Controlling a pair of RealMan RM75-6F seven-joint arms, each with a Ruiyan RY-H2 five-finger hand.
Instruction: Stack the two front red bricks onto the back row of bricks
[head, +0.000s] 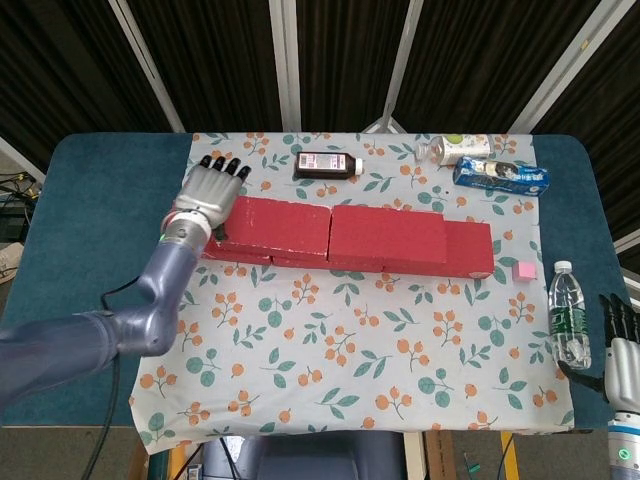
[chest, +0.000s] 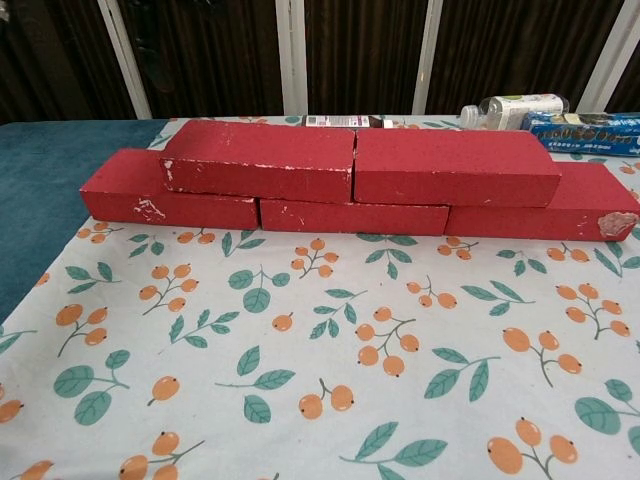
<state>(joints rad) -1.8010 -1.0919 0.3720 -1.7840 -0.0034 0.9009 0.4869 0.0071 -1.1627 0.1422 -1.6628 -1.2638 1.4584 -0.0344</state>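
Two red bricks lie end to end on top of the back row: the left one (head: 275, 224) (chest: 260, 160) and the right one (head: 388, 233) (chest: 455, 166). Beneath them the lower row shows its left brick (chest: 165, 195), middle brick (chest: 355, 215) and right brick (head: 475, 250) (chest: 545, 210). My left hand (head: 208, 190) hovers over the row's left end with fingers spread, holding nothing and hiding that end in the head view. My right hand (head: 622, 340) stays at the table's right front corner, fingers apart and empty. Neither hand shows in the chest view.
Behind the bricks lie a dark bottle (head: 326, 164), a clear bottle on its side (head: 460, 148) and a blue packet (head: 500, 176). A pink cube (head: 522, 270) and a water bottle (head: 568, 312) sit at the right on the table.
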